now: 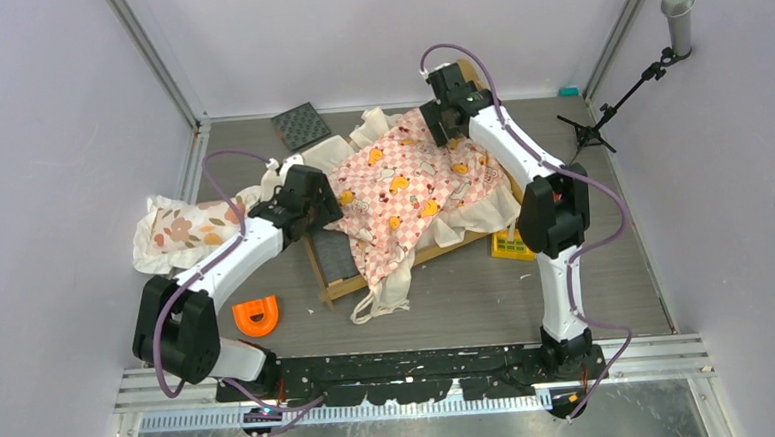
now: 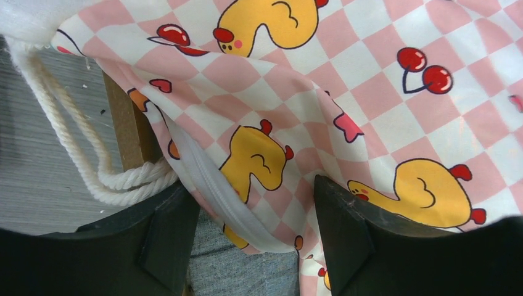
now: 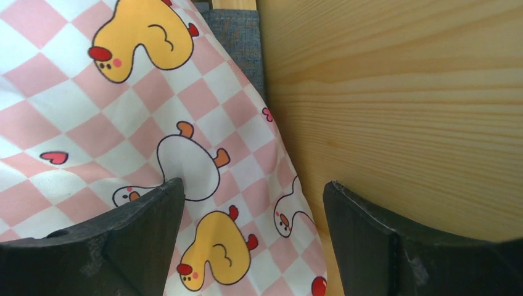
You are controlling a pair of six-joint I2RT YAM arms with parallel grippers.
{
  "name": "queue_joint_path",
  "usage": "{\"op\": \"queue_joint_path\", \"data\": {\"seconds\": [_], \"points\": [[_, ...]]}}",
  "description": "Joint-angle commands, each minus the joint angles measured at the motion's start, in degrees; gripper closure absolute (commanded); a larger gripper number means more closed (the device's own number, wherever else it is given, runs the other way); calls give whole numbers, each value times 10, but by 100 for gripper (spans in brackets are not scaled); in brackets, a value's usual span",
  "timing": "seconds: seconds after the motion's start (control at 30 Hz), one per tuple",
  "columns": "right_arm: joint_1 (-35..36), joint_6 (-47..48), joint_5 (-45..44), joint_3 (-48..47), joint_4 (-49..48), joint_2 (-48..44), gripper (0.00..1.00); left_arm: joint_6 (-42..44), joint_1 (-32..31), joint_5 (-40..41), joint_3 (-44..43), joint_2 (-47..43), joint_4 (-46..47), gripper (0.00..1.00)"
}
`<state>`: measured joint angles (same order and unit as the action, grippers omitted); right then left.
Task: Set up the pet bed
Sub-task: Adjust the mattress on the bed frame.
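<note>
Bed (image 1: 338,259): mid-table, skewed, under sheet (image 1: 412,187) | left gripper (image 2: 253,206): jaws apart, sheet fold between, not pinched | right gripper (image 3: 253,191): jaws wide by headboard (image 3: 401,92) | step: spreading sheet; pinch hem only, miss rope (image 2: 80,142), pull flat.

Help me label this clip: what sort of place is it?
Probably a lab test cell: plain pale-lilac walls enclose the grey wood-grain tabletop, with a grey cylinder on a black tripod nearby.

pet bed (image 1: 337,257) — largely hidden, under sheet (image 1: 402,188)
</note>
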<state>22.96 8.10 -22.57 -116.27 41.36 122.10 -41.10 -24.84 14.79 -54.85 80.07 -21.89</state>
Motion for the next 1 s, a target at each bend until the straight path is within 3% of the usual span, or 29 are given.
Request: {"op": "queue_joint_path", "data": {"seconds": [0.0,0.13,0.3,0.37,0.5,0.77,0.97], "points": [[-2,12,5,-32,8,19,14,7,-2,12,-16,10,24,31],[-8,7,19,-37,12,31,19,9,-2,16,-20,15,24,37],[-17,-11,58,-45,23,32,41,15,-1,19,-30,20,24,49],[-20,-17,74,-54,32,33,54,17,-1,20,-34,20,24,55],[-22,-28,77,-65,43,27,97,24,-1,20,-45,21,20,70],[-19,-56,75,-63,37,-62,99,76,-1,8,-105,-6,-5,99],[-2,-69,69,-55,36,-162,99,156,-1,-2,-181,-65,-56,100]]}}
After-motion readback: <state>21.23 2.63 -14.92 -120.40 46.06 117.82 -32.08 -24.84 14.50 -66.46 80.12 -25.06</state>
